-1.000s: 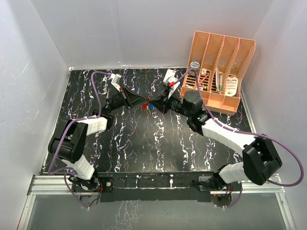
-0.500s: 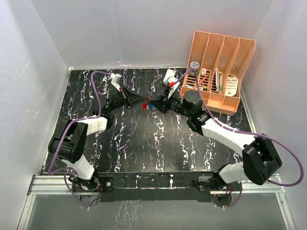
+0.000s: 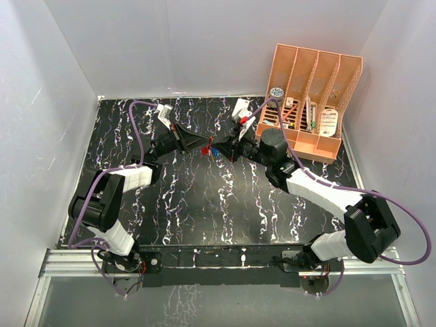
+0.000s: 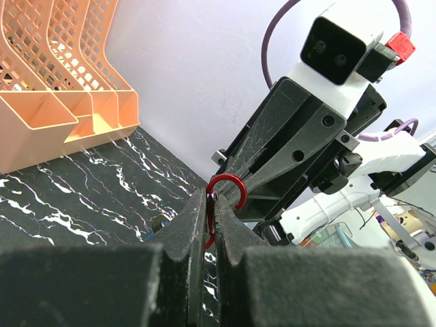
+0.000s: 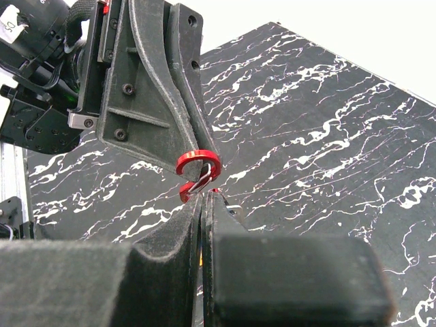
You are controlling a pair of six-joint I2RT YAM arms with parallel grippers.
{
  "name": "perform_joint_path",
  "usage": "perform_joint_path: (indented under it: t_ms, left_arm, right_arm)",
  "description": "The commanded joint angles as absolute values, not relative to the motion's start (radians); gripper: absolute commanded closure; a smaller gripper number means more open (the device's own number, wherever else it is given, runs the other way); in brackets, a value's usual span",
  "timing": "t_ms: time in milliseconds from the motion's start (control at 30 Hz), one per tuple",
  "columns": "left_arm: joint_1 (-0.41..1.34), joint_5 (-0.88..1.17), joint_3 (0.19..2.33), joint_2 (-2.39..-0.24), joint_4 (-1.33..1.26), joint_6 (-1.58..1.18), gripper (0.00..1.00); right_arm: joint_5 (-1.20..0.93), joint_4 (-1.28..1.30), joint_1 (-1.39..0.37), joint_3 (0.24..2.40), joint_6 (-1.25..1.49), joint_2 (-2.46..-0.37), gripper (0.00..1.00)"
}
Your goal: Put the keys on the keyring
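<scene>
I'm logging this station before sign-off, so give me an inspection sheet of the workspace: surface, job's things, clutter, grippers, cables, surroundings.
Surface: black white-veined table, nothing spilled seen.
Job's things: red keyring gripped mid-table; blue key close by it.
Clutter: orange file rack at the back right, small items inside.
Grippers: left gripper shut on the keyring; right gripper shut, tips close to the ring.
Cables: purple cable looped along each arm.
Surroundings: white walls on three sides.

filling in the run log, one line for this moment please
left gripper: shut on keyring | right gripper: shut, tips at keyring, held item unclear | both raised above table
</scene>
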State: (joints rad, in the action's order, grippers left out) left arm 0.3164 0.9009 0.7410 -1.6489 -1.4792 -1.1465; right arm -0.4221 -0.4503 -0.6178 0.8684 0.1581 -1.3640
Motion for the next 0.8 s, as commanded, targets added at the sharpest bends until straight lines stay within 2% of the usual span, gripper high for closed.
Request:
perform_joint_path:
  t_ms: [0, 567, 667, 767]
  left_arm:
    - [0.324, 0.894, 0.782, -1.639, -1.787, -1.155, 1.0]
    - [0.325, 0.891, 0.779, -1.637, -1.787, -1.155, 1.0]
    - [0.323, 0.89, 0.774, -1.628, -1.786, -1.152, 1.0]
    - [0.323, 0.89, 0.777, -1.628, -1.786, -1.152, 1.0]
  right_arm:
    - [-0.423, -0.505, -0.622, 0.854, 0.143, -1.356, 1.0]
    - [-0.392, -0.49, -0.622, 0.853, 0.149, -1.344, 1.0]
    - [-0.357, -0.488, -0.621, 0.842, 0.157, -1.314, 0.8]
    - [-0.301, -0.484, -0.622, 0.816, 0.159, -1.266, 0.71]
